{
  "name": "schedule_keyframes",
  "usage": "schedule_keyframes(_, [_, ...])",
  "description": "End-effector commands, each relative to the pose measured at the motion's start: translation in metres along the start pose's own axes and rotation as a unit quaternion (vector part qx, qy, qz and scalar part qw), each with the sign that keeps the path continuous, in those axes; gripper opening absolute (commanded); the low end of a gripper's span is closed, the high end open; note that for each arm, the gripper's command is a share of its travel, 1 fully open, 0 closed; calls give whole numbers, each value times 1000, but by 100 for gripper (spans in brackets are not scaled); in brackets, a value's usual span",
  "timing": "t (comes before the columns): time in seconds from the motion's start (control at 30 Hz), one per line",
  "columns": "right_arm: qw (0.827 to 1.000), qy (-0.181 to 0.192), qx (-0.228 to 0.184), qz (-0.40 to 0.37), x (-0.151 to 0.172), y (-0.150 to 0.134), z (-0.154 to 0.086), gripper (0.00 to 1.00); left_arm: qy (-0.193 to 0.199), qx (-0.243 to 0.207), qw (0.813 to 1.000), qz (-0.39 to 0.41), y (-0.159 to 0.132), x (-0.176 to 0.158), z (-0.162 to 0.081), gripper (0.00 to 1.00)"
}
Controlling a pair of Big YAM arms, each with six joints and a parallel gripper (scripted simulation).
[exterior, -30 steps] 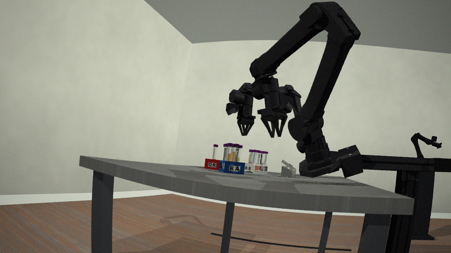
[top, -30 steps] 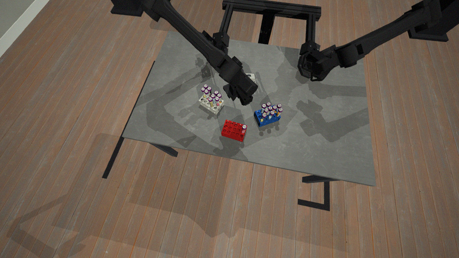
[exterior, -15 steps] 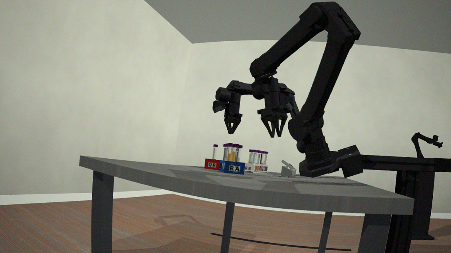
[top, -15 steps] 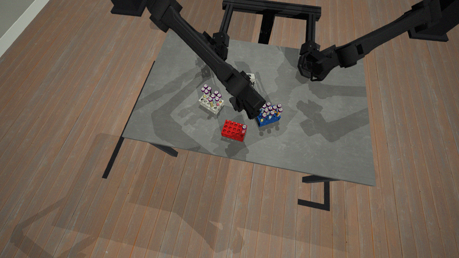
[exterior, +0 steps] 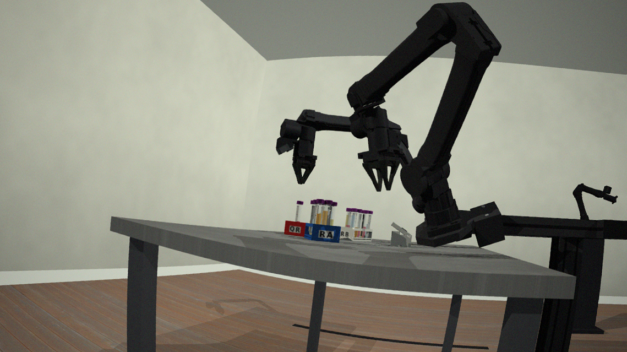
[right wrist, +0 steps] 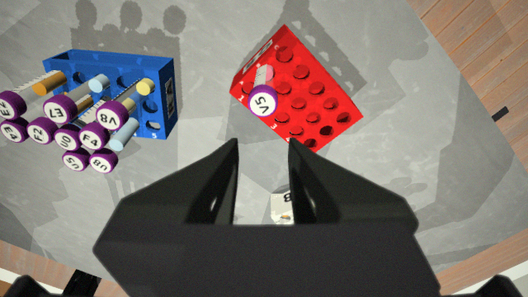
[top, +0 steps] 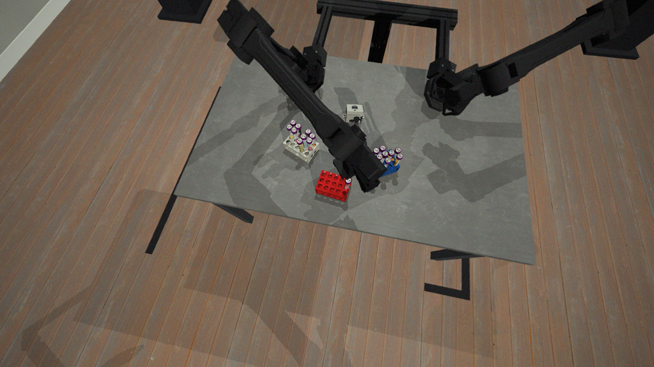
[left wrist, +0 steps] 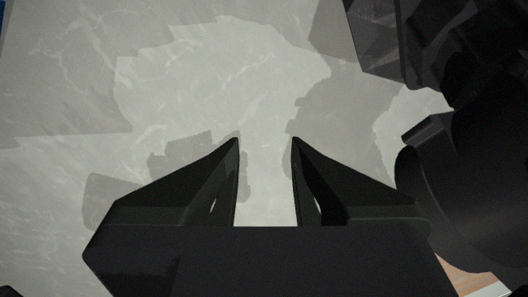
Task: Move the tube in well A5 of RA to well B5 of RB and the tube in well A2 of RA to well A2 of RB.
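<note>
The blue rack RA holds several purple-capped tubes. In the right wrist view its row A and row B wells in column 5 look empty; A2 cannot be made out. The white rack RB holds several tubes; its wells cannot be told apart. My right gripper is partly open and empty, high near RA and the red rack; the arm hides part of RA in the top view. My left gripper is partly open and empty, high over the table.
The red rack QR stands between RA and RB, toward the far table edge, with one tube marked V5 near its column 1 end. A small pale box stands nearer the arm bases; its lamp state is unclear.
</note>
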State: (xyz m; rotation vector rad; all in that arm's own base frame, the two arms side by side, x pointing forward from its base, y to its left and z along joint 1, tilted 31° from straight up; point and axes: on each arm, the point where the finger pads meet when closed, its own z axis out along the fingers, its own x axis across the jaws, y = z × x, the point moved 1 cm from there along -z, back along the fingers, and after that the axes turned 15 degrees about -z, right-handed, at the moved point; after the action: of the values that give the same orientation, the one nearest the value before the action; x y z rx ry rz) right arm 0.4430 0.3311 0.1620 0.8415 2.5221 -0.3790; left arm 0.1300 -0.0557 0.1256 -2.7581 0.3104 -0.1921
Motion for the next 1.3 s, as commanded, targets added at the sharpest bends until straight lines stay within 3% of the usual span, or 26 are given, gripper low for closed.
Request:
schedule_keyframes(0.0, [1000, -1, -3, 3, -17, 12, -4, 30, 10, -7, 1000, -5, 1, 8, -10, 30])
schedule_keyframes(0.13, [1000, -2, -7, -12, 2, -3, -15, 30, 10, -7, 1000, -5, 1, 8, -10, 30])
schedule_keyframes(0.33, [1000, 0, 6, -3, 4, -2, 10, 30, 10, -7, 1000, -5, 1, 8, -10, 30])
schedule_keyframes(0.47, [1000, -1, -3, 1, 1, -8, -4, 30, 10, -7, 1000, -5, 1, 8, -10, 30])
schedule_keyframes(0.97, [1000, 0, 9, -5, 0, -11, 39, 30, 10, -7, 1000, -5, 1, 8, -10, 30])
schedule_keyframes(1.27, [1000, 1, 9, -5, 1, -11, 51, 30, 10, -7, 1000, -5, 1, 8, -10, 30])
